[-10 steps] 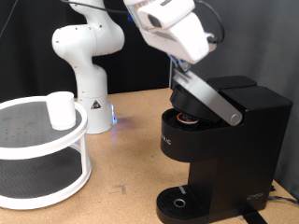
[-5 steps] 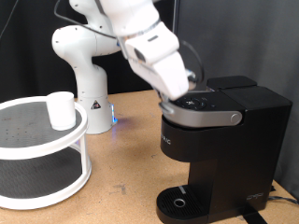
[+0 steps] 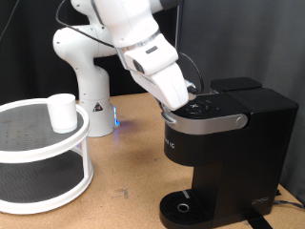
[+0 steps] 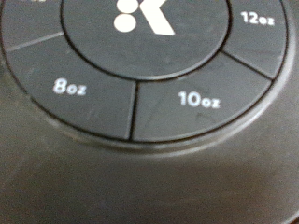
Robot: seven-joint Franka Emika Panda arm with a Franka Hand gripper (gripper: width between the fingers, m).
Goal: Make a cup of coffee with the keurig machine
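The black keurig machine (image 3: 229,143) stands at the exterior view's right with its silver-grey lid handle (image 3: 205,119) down and shut. My gripper (image 3: 193,96) rests at the round button top of the brew head, its fingertips hidden by the hand. The wrist view is filled by that button ring (image 4: 140,93), very close, with 8oz, 10oz and 12oz labels and the K logo; no fingers show there. The small white cup (image 3: 61,112) stands on the top of a white round rack at the exterior view's left, far from the gripper. The circular drip tray (image 3: 181,205) holds nothing.
The white two-tier round rack (image 3: 29,157) stands at the exterior view's left on the wooden table (image 3: 124,172). The arm's white domed base (image 3: 91,91) stands behind it. A cable (image 3: 286,202) lies at the machine's lower right.
The lid handle was raised, showing a pod in the brew chamber; it has swung down and shut. My hand came down with it onto the button top.
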